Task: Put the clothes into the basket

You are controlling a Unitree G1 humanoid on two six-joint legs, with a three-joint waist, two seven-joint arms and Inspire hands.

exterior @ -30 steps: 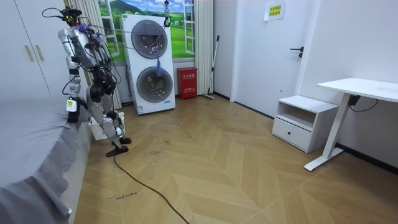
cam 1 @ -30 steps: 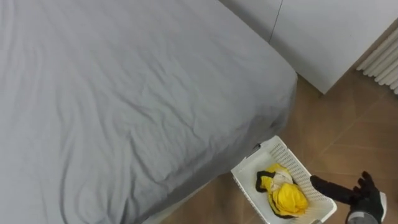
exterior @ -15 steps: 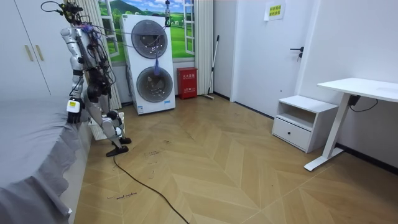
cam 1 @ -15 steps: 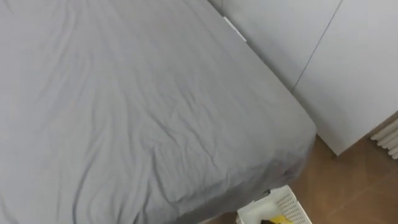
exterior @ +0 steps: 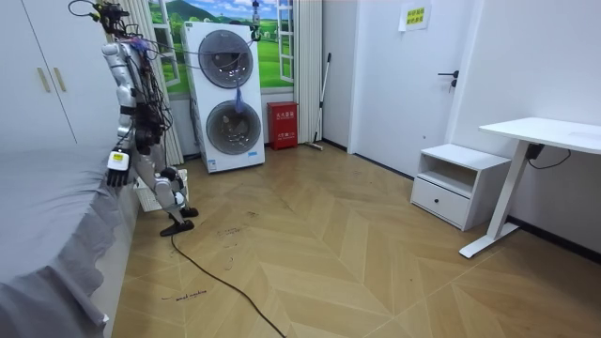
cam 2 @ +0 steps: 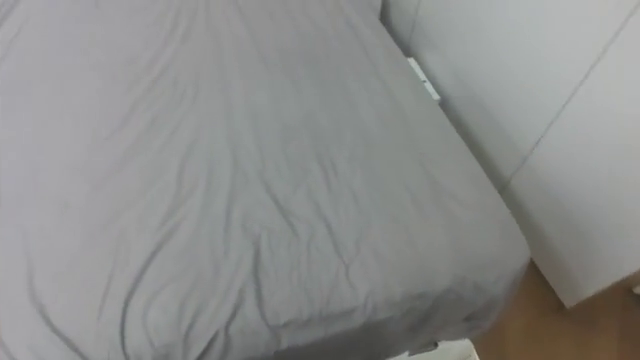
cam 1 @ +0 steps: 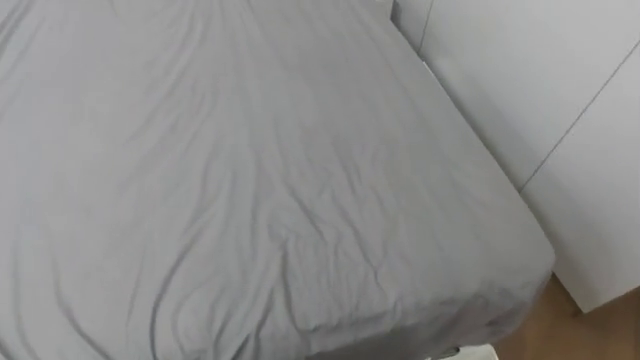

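Observation:
A white corner of the basket (cam 1: 466, 352) peeks in at the bottom edge of the eye views, on the floor by the bed's foot corner (cam 2: 441, 349). The grey bed sheet (cam 1: 240, 180) lies bare, with no clothes on it. In the room view the robot stands upright at the bed's far corner, facing the bed. One hand (exterior: 116, 167) hangs low beside the mattress edge, too small to read. The basket (exterior: 146, 195) shows as a white shape by its feet.
White wardrobe doors (cam 1: 560, 110) stand close on the right of the bed. Two stacked washing machines (exterior: 225, 94) are behind the robot. A white desk (exterior: 540, 136) and a low cabinet (exterior: 449, 183) stand on the room view's right, across open wooden floor.
The eye view has swung upward over the bed. The basket with its yellow and black clothes and the right hand have slid out at the bottom. In the room view the robot straightens up.

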